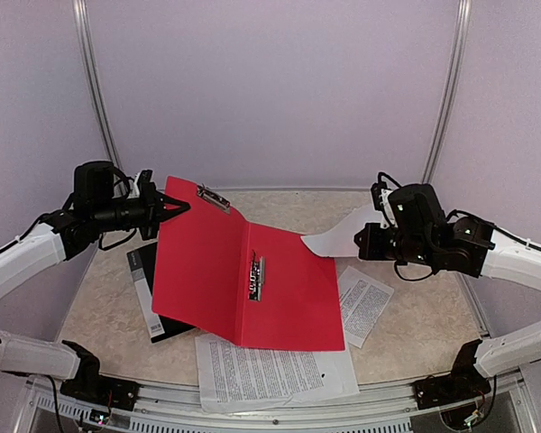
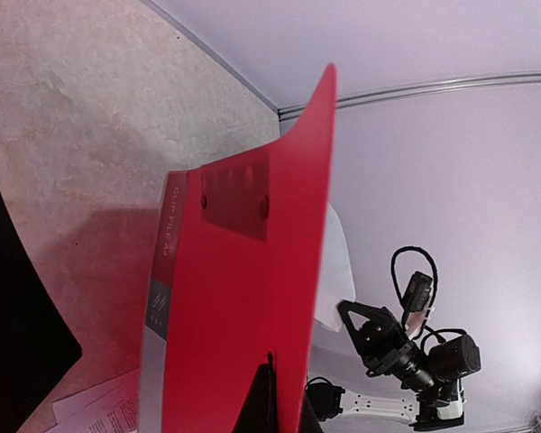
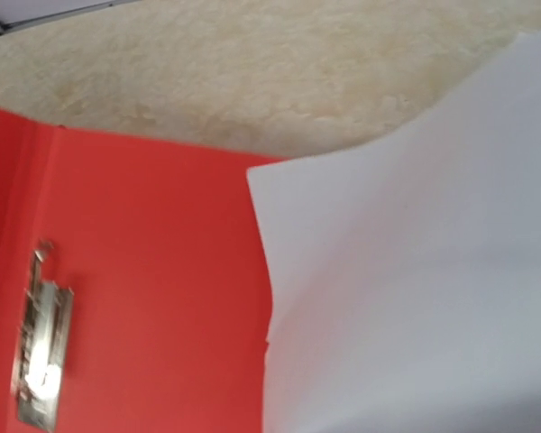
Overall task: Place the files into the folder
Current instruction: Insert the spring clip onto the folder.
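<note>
Beige tabletop [image 1: 415,334]: printed sheets [image 1: 270,374], black booklet [image 1: 142,262] around red folder [image 1: 279,307]. Left tool [image 1: 171,209] pinches its cover; right tool [image 1: 365,242] pinches blank sheet [image 1: 338,236].

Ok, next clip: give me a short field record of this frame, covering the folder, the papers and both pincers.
folder: red folder open on the table, left cover raised
left arm: left pincer shut on the raised cover's edge
right arm: right pincer shut on blank sheet, held over the folder's right edge
loose papers: printed sheet at near edge, partly under folder; smaller printed sheet right of folder
other: black booklet partly under folder's left side
filed: no sheet seen inside yet
</note>
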`<action>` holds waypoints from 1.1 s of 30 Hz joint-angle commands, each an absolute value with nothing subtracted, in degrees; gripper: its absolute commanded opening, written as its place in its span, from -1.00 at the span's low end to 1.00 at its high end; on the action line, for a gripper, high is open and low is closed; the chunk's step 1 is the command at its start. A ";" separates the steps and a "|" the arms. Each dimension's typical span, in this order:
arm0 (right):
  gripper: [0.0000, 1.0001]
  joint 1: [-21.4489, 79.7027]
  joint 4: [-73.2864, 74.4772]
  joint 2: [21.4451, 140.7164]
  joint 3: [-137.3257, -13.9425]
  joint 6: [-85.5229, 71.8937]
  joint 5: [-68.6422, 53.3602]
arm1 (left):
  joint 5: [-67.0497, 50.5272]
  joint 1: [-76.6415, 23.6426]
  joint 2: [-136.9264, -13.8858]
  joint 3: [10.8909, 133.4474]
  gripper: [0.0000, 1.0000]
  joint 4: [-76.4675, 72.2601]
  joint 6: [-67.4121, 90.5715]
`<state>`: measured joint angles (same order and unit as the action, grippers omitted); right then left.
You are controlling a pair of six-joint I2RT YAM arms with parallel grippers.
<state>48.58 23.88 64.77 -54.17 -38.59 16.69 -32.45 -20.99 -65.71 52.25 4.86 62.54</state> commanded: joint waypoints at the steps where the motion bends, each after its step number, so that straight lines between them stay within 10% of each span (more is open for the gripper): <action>1: -1.00 48.31 22.12 64.72 -52.80 -38.88 13.53 | -28.61 -21.19 -62.12 48.36 -1.00 10.56 60.17; 33: -1.00 63.31 12.55 72.68 -33.30 -64.93 29.77 | -20.74 -21.75 -74.15 42.05 -1.00 0.51 52.05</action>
<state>62.35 12.99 74.04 -36.16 -59.72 23.59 -20.56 -21.67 -73.21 43.09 2.61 53.76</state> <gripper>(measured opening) 0.003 0.003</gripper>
